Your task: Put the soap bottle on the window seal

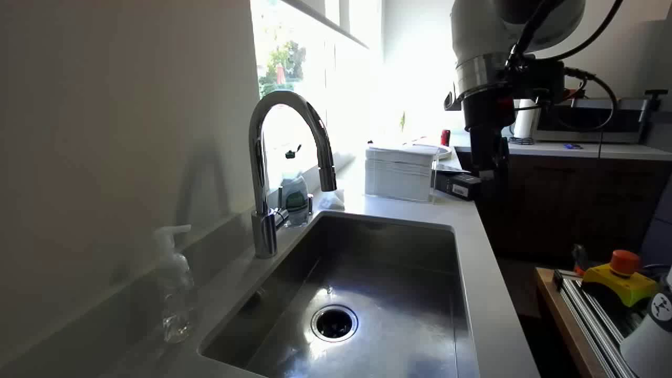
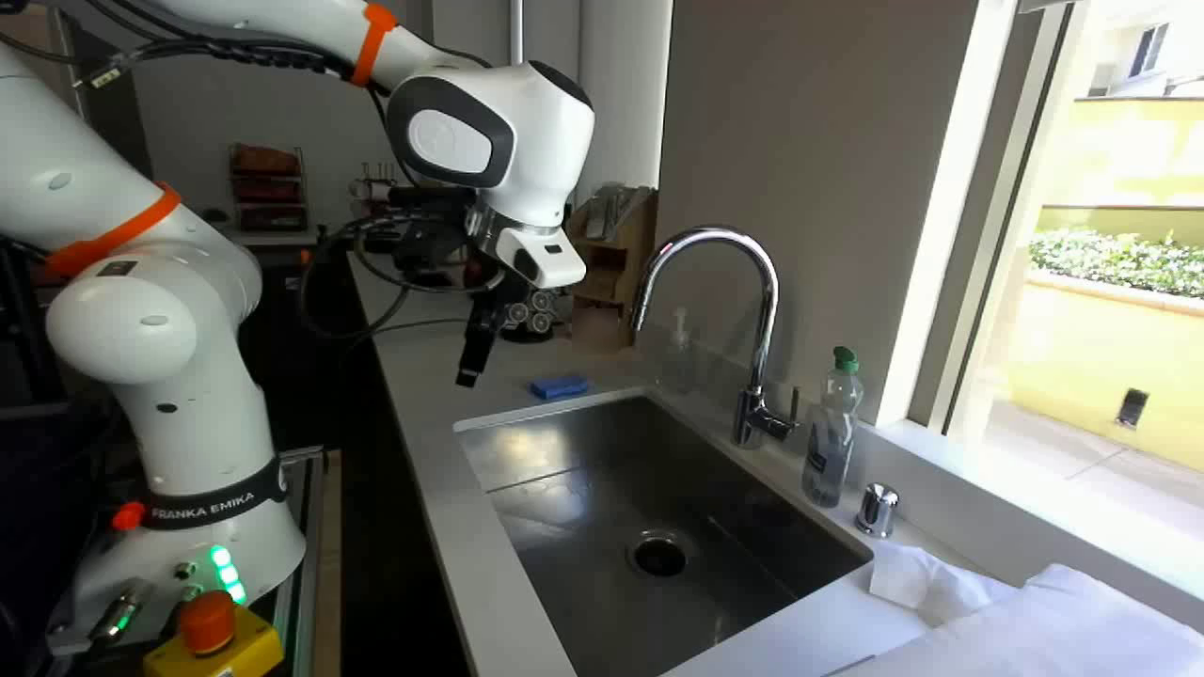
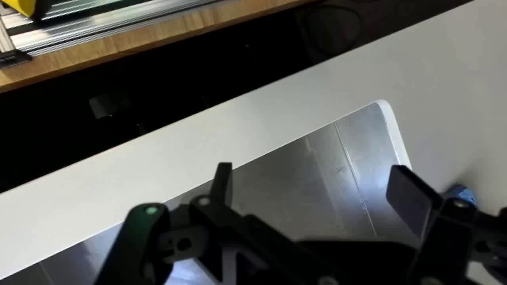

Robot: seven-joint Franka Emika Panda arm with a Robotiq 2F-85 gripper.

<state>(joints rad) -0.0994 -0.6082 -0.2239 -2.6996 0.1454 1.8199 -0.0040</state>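
The soap bottle is a clear bottle with a green flip cap, upright on the counter behind the sink, beside the faucet. It shows whole in an exterior view [image 2: 832,442] and partly behind the faucet in an exterior view [image 1: 295,202], where its lower contents look teal-green. The window seal [image 2: 988,480] is the bright pale ledge under the window, just above and behind the bottle. My gripper [image 3: 311,174] is open and empty in the wrist view, above the counter beside the sink. It also shows from the side in both exterior views [image 1: 489,173] [image 2: 470,371], well apart from the bottle.
The arched faucet [image 2: 767,310] rises beside the bottle. A metal cap [image 2: 878,511] and white cloth [image 2: 1063,630] lie on its near side. A clear pump dispenser [image 1: 176,294] and blue sponge [image 2: 560,386] sit at the sink's end. A clear paper box [image 1: 401,176] stands opposite.
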